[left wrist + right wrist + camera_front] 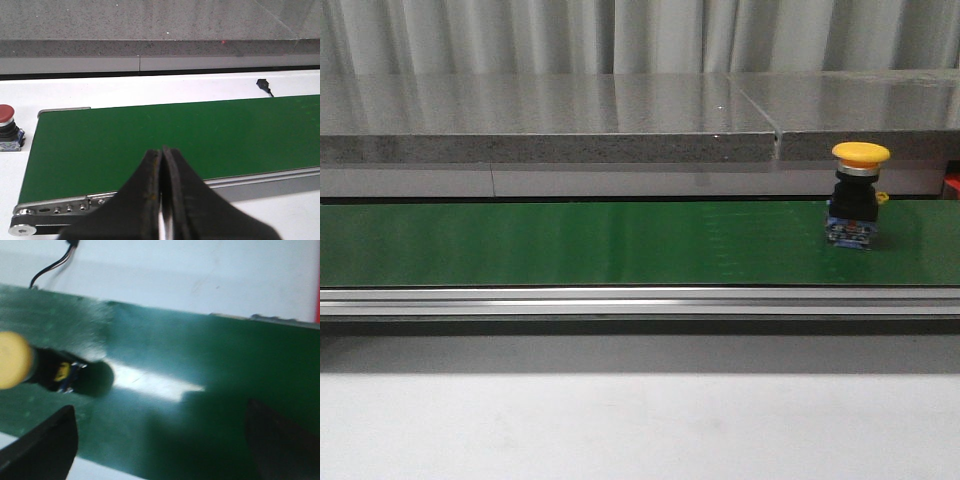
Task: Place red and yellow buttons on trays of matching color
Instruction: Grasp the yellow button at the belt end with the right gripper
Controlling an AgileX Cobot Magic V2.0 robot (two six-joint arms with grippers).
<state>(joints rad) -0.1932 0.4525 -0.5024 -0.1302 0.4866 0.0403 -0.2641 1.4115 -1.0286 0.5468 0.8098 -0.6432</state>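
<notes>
A yellow button (859, 195) with a black body stands upright on the green belt (570, 245) at the right in the front view. It also shows in the right wrist view (15, 360), off to the side of my right gripper (160, 440), which is open and empty above the belt (200, 365). A red button (6, 125) stands on the white table beside the belt's end in the left wrist view. My left gripper (162, 170) is shut and empty over the belt's near edge. Part of the red tray is in view at the far right.
A grey stone ledge (550, 130) runs behind the belt. An aluminium rail (620, 300) runs along the belt's front. A black cable end (263, 86) lies on the white table beyond the belt. A red edge (952, 187) shows at the far right.
</notes>
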